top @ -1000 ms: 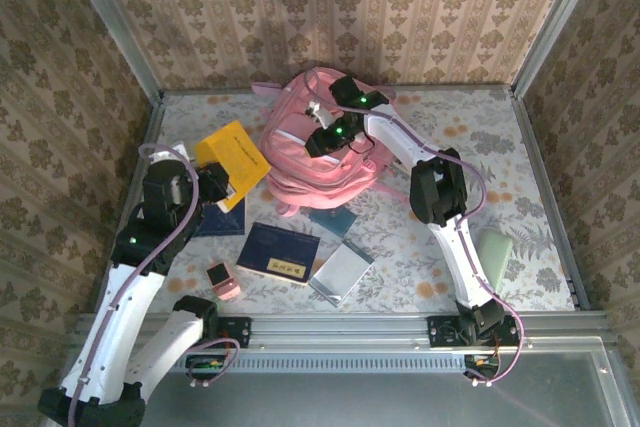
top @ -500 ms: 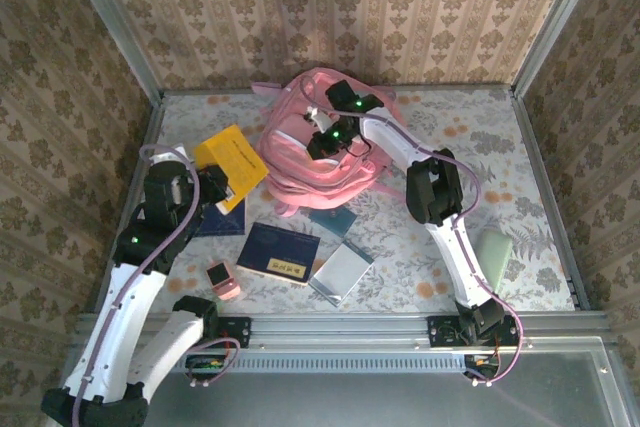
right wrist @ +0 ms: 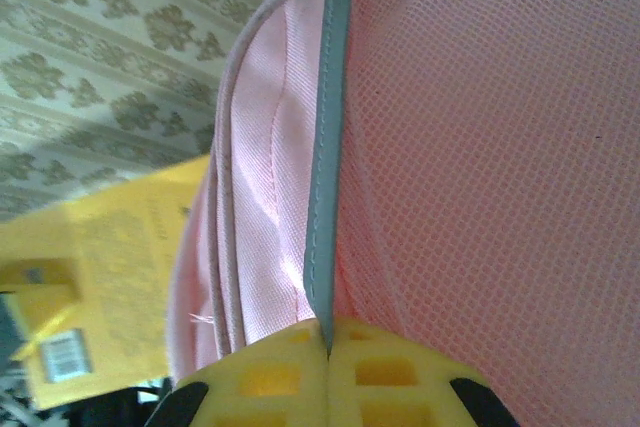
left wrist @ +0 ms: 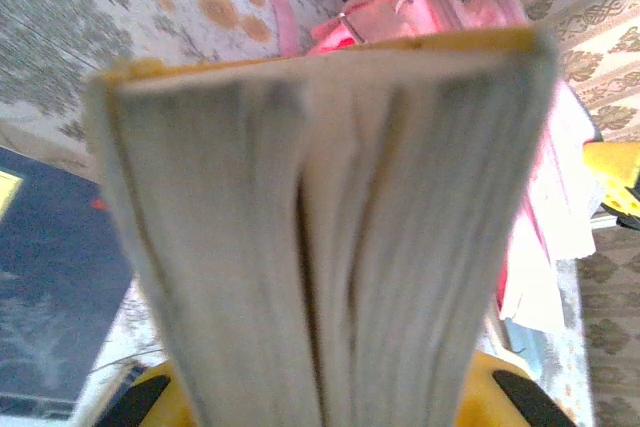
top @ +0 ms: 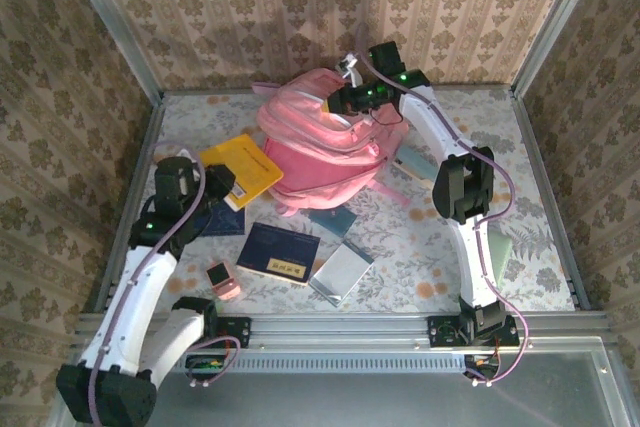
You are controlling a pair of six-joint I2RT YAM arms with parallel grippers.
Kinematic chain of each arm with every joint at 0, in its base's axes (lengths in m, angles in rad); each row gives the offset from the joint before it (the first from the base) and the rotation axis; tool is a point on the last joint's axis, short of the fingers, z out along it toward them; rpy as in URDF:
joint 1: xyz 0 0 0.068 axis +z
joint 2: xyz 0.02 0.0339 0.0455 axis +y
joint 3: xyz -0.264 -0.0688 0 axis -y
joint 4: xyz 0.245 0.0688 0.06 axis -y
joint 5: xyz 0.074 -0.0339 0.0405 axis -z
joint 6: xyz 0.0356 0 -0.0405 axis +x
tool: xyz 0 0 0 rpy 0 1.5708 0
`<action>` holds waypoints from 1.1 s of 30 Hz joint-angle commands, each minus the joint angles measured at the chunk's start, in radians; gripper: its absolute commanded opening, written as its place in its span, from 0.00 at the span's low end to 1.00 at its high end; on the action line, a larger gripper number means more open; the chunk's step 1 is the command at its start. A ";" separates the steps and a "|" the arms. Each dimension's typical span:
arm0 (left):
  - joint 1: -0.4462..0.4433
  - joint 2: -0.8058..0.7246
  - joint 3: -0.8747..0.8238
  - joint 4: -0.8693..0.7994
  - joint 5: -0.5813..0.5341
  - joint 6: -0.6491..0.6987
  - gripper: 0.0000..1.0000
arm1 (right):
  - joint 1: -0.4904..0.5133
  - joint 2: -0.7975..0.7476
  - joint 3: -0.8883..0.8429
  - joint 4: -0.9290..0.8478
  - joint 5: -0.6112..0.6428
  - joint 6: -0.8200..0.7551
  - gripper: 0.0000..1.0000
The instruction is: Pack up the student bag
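Counter [top: 420,247]: right jaws are clenching the student bag [top: 325,142]; left jaws are gripping a book [top: 245,169], needing insertion toward two o'clock.

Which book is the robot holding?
The yellow book, clamped in the left gripper. The dark blue labelled book and the grey notebook lie flat, untouched. The right gripper pinches the student bag.

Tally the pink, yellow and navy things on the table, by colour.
Pink: 2, student bag, small block
Yellow: 1, yellow book
Navy: 2, book beside the left arm, labelled book
Total: 5
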 commanded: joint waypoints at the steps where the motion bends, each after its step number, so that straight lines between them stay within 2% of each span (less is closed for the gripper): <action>1: 0.008 0.048 -0.043 0.290 0.086 -0.141 0.00 | -0.001 -0.051 0.031 0.131 -0.144 0.135 0.00; 4: 0.004 0.118 -0.102 0.489 0.107 -0.230 0.00 | -0.013 -0.053 0.031 0.199 -0.164 0.200 0.00; 7: -0.017 0.199 -0.132 0.666 0.089 -0.259 0.00 | -0.017 -0.058 0.033 0.257 -0.184 0.257 0.00; 10: -0.045 0.297 -0.177 0.940 0.082 -0.311 0.00 | -0.019 -0.055 0.053 0.275 -0.192 0.280 0.00; 12: -0.066 0.363 -0.162 1.019 0.089 -0.342 0.00 | -0.023 -0.051 0.065 0.279 -0.191 0.293 0.00; 18: -0.136 0.465 -0.087 1.026 0.062 -0.318 0.00 | -0.033 -0.045 0.069 0.319 -0.204 0.336 0.00; 22: -0.173 0.574 -0.045 1.091 0.050 -0.334 0.00 | -0.033 -0.043 0.069 0.342 -0.210 0.357 0.00; 33: -0.238 1.067 0.266 1.350 0.051 -0.412 0.00 | -0.027 -0.043 0.062 0.379 -0.208 0.392 0.00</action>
